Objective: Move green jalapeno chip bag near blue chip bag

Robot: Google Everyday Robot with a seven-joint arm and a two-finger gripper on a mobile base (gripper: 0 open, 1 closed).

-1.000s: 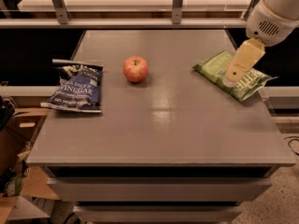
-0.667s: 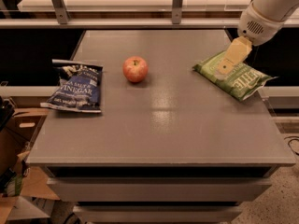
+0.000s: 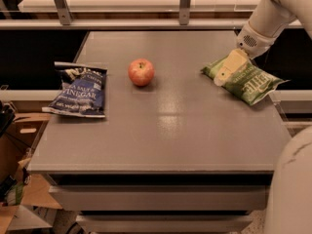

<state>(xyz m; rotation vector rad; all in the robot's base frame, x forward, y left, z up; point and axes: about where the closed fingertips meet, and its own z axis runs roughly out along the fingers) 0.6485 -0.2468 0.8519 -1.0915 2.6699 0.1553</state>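
The green jalapeno chip bag lies flat at the right side of the grey table, near its right edge. The blue chip bag, dark navy with white "SEA SALT & VINEGAR" lettering, lies flat at the left side, far from the green bag. My gripper reaches down from the upper right on a white arm. It is over the left end of the green bag, at or just above its surface. It holds nothing that I can see.
A red apple stands between the two bags, nearer the blue one. A shelf with metal posts runs behind the table. Cardboard boxes sit on the floor at the left. A white part of the robot's body fills the lower right corner.
My gripper has moved left across the green bag, from over its middle to its left end. Both bags and the apple have not moved.
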